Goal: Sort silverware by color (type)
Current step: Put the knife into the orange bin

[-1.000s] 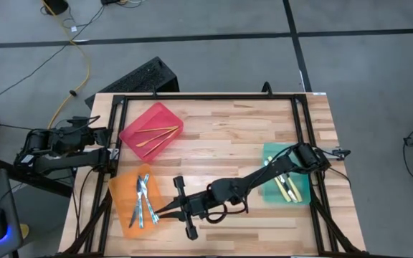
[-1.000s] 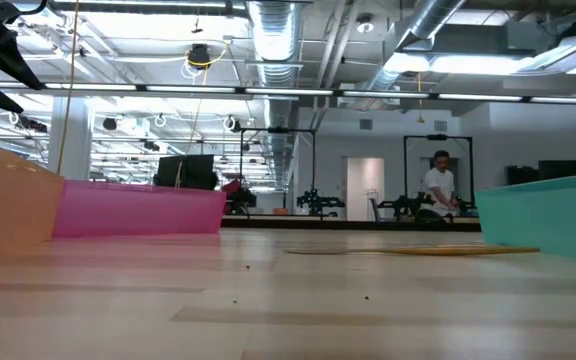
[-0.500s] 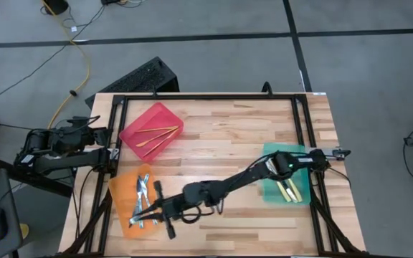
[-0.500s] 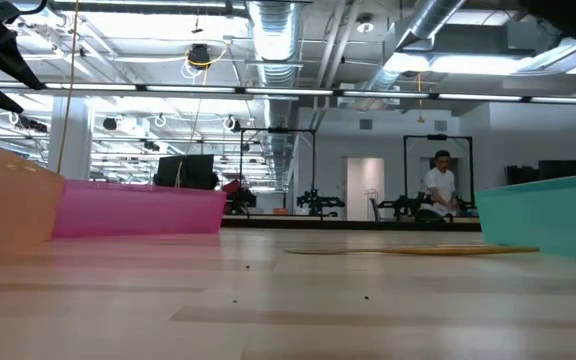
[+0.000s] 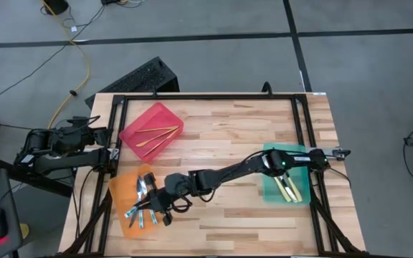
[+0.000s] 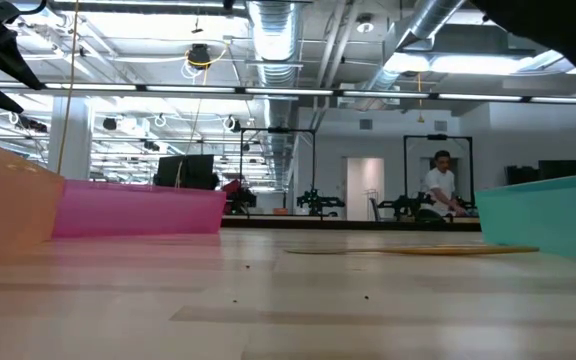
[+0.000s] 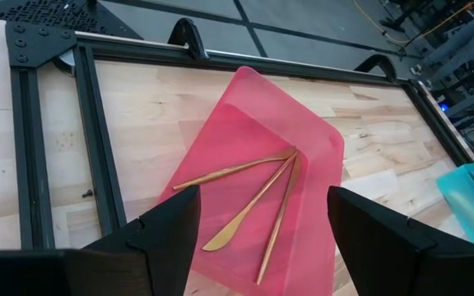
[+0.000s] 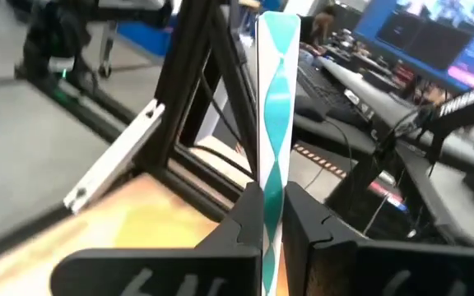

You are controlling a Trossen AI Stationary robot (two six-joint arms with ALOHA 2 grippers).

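Observation:
My right gripper (image 5: pixel 145 208) reaches across the table and hovers over the orange bin (image 5: pixel 122 193) at the near left, shut on a silvery-blue shiny piece of silverware (image 8: pixel 271 123). More silvery-blue pieces (image 5: pixel 143 188) lie in that bin. Three gold pieces (image 7: pixel 253 193) lie in the red bin (image 7: pixel 319 156) at the far left. Yellow-handled pieces (image 5: pixel 288 188) lie in the teal bin (image 5: pixel 272 154) at the right. My left gripper (image 7: pixel 262 238) waits open at the table's left edge, beside the red bin. My right gripper pinches the silvery-blue piece between its two fingers (image 8: pixel 241 222), on its flat sides near one end (image 8: pixel 271 210). The fingers come nearly level from the table's right. The piece runs on past the fingertips along their line, lifted clear above the orange bin.
A black frame (image 5: pixel 120 104) runs around the wooden table top. The stretched right arm (image 5: pixel 228 173) crosses the near middle of the table. In the low view the red bin (image 6: pixel 138 208) and teal bin (image 6: pixel 548 215) stand either side of bare wood.
My right gripper has travelled toward the table's left edge and sunk well down, from beside the orange bin to over it. It has tipped closer to level, rolled slightly and stayed shut on the silvery-blue piece, which it carried along.

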